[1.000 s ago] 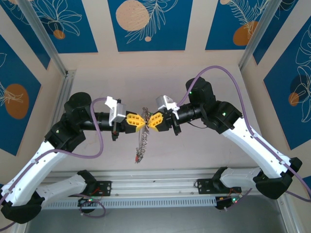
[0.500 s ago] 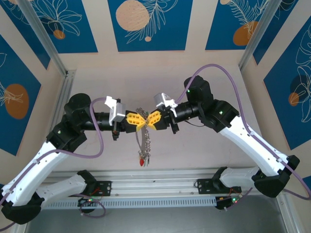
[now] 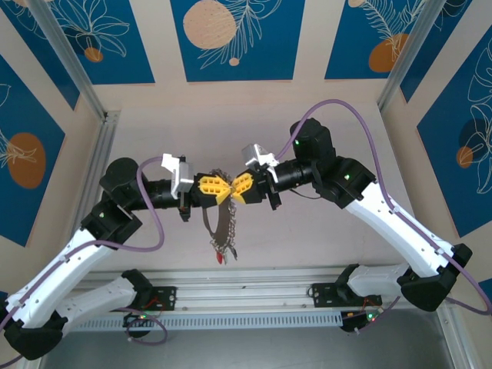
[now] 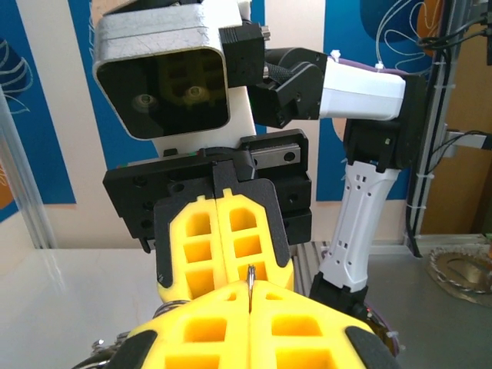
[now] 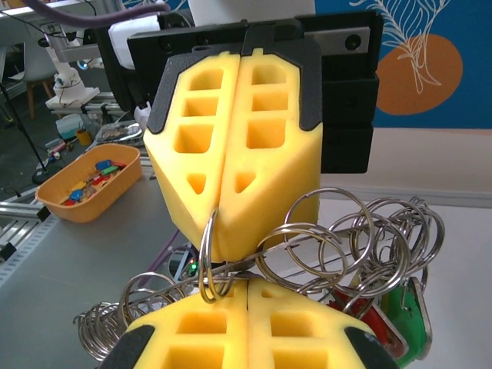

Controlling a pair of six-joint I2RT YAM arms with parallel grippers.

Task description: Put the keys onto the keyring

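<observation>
My left gripper (image 3: pixel 225 189) and right gripper (image 3: pixel 235 190) meet tip to tip above the table, both shut. The keyring (image 3: pixel 209 225), a thin grey wire loop, hangs below them with red and dark keys (image 3: pixel 224 254) at its bottom. In the right wrist view the keyring's wire (image 5: pixel 311 244) runs across my right gripper (image 5: pixel 247 281), which pinches it. A small split ring (image 5: pixel 208 257) is clamped in the left gripper (image 5: pixel 221 231). Several more split rings hang on the wire, with a red key (image 5: pixel 370 323) and a green key (image 5: pixel 412 314). The clamped ring's edge (image 4: pixel 250 278) shows between the left fingertips.
An orange tray (image 5: pixel 54 207) of loose coloured keys stands on a grey bench beyond the table, to the left in the right wrist view. An aluminium rail (image 3: pixel 254 296) crosses the table's near edge by the arm bases. Frame posts (image 3: pixel 73 61) stand at the back corners.
Both grippers have barely moved, still shut and tip to tip. The hanging keyring has swung and its loop now shows wider under the left gripper.
</observation>
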